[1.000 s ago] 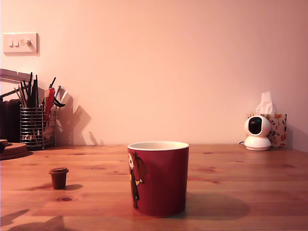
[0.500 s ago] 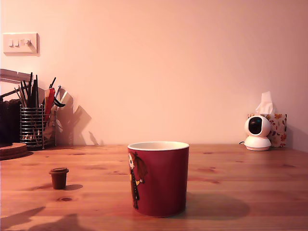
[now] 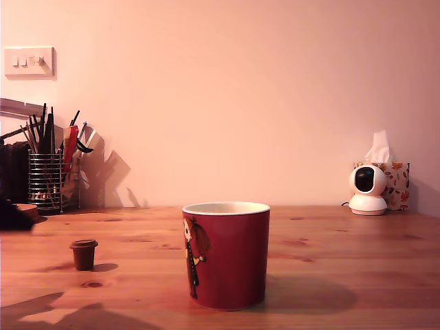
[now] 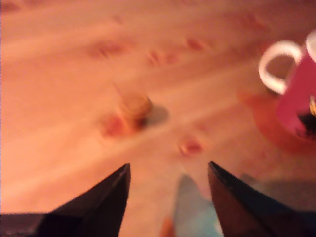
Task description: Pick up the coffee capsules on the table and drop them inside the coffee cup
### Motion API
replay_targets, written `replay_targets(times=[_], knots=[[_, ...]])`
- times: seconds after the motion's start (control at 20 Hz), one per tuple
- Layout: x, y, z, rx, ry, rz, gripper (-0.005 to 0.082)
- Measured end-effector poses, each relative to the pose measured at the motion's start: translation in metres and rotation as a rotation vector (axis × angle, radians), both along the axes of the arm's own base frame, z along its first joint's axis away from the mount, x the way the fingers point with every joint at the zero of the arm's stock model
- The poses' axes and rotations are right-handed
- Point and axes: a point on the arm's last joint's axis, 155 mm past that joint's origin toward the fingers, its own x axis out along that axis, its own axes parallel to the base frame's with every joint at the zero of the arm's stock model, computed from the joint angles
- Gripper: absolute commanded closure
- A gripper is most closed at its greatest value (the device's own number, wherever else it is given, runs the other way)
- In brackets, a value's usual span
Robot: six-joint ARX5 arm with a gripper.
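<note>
Wrist view – hanging over the table (image 4: 59, 74) with the gripper (image 4: 169, 164) half open and gripping nothing, looking down at the blurred coffee capsule (image 4: 134, 109) ahead of the open jaws. Exterior view – showing that capsule standing upright toward the exterior view's left, well apart from the coffee cup (image 3: 226, 256) at front centre.

- Plain wall (image 3: 227, 89), warm pinkish light.
- Switch plate (image 3: 28, 62) high on the wall, exterior view's left.
- Wooden surface (image 3: 344, 261), knotty grain.
- Wire utensil holder (image 3: 53, 180) at back edge, exterior view's left, shadow on wall.
- White dome camera (image 3: 368, 189) touching tissue box (image 3: 397, 180), back edge, exterior view's right.
</note>
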Motion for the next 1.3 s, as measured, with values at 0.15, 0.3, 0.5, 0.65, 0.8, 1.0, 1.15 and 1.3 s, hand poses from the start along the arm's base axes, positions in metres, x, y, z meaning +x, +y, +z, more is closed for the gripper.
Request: replay_targets(times=[0.15,0.3,0.5,0.65,0.8,1.0,1.15,1.3], knots=[[0.004,-0.002,-0.006,0.035,-0.011,-0.016,0.0277],[0.015,0.002,0.000,0.055,-0.067,0.008,0.0263],[0.025,0.005,-0.001,0.072,-0.095,0.030,0.0263],[0.031,0.003,-0.002,0.069,-0.114,0.030,0.0263],[0.035,0.002,-0.006,0.067,-0.121,0.030,0.0263],[0.041,-0.001,-0.010,0.062,-0.133,0.028,0.0263],[0.045,-0.002,-0.016,0.063,-0.129,0.027,0.0263],[0.051,-0.004,-0.026,0.071,-0.102,0.024,0.0264]])
